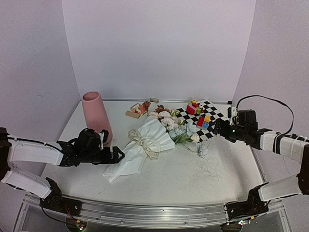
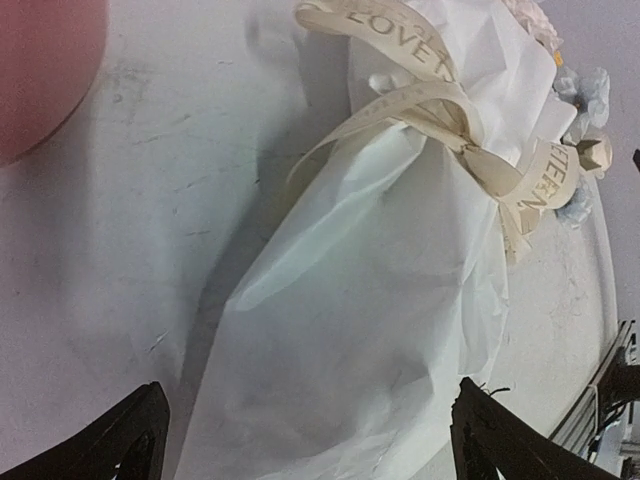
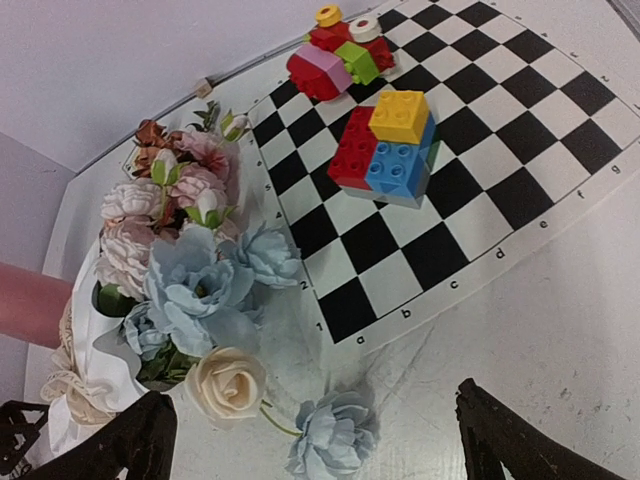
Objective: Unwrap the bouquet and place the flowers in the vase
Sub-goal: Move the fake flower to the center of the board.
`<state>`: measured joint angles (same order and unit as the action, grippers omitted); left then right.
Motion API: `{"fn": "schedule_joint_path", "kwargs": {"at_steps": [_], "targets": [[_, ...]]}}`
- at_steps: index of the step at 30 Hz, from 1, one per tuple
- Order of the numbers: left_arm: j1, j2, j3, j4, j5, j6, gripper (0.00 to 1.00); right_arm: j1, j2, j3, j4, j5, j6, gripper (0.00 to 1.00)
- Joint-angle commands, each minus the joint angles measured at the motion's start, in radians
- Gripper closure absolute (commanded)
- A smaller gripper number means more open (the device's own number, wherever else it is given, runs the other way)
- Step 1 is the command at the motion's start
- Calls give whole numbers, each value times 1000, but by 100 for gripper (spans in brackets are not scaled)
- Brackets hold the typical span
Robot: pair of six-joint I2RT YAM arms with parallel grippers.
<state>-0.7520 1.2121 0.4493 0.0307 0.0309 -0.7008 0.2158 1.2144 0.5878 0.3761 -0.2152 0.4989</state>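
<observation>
Past the aluminium rail, left gripper and right gripper gape above a scuffed white table within lilac walls.

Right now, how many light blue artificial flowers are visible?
4 light blue flowers: three bunched in the white paper bouquet, one loose on the table beside the checkered mat. Others may be hidden.

Our left arm and right arm match: white tubular links between black joint housings. We see the left end effector and right end effector all black, with wedge-shaped fingers. A thin black cable loops off the right arm.
</observation>
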Motion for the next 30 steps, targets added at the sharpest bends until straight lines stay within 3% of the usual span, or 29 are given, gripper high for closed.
{"fn": "schedule_joint_path", "kwargs": {"at_steps": [1,13,19,24,30], "targets": [[-59,117,113,47,-85,78,1,49,-4,43,18,7,10,2],[-248,386,319,112,103,34,1,137,-20,46,18,-31,14,2],[-367,512,493,132,126,23,1,166,-52,39,13,-34,31,2],[-403,527,534,129,75,10,1,207,-81,27,-6,-36,60,2],[-400,441,499,83,-98,11,8,320,-59,25,-2,-5,118,11]]}}
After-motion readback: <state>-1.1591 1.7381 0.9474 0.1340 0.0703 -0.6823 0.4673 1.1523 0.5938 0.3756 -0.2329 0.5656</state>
